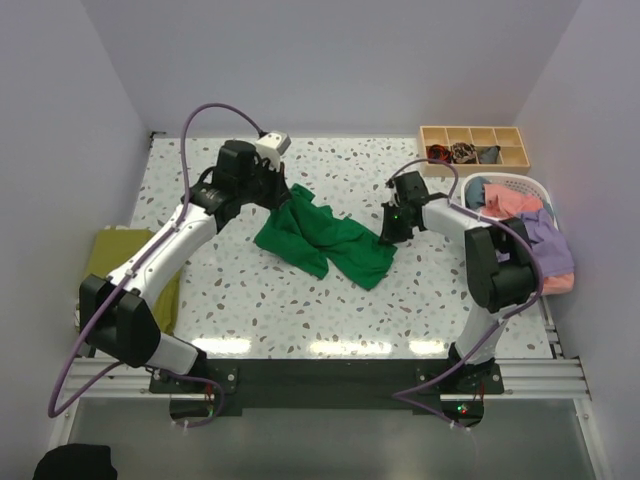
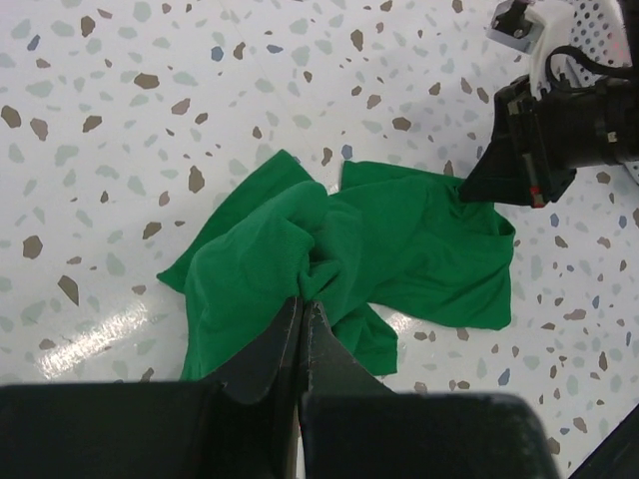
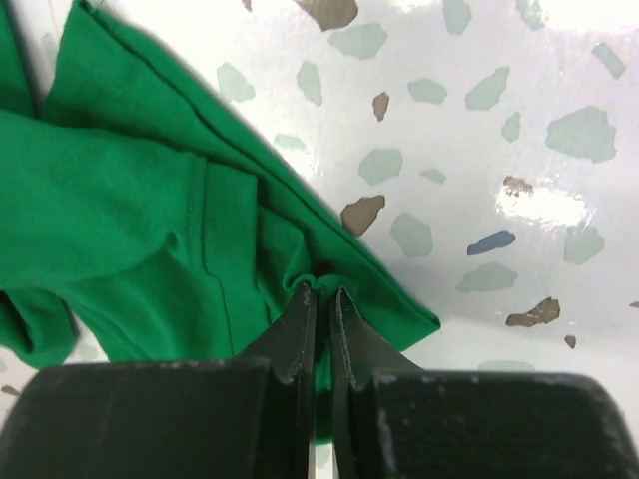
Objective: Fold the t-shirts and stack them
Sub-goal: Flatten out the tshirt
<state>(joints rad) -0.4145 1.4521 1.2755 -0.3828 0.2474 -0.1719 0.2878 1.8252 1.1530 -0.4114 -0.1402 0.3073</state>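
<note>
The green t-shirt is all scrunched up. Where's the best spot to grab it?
Grab its opposite ends, from above. The green t-shirt lies crumpled low on the table; the right gripper pinches a stitched edge, the left gripper a raised fold, both easy to nip.

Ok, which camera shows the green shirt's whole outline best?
Top external: the green shirt shows entire, crumpled, held between left pincer and right pincer. Left wrist view shows it larger, its near edge hidden; right wrist view shows only one pinched hem.
</note>
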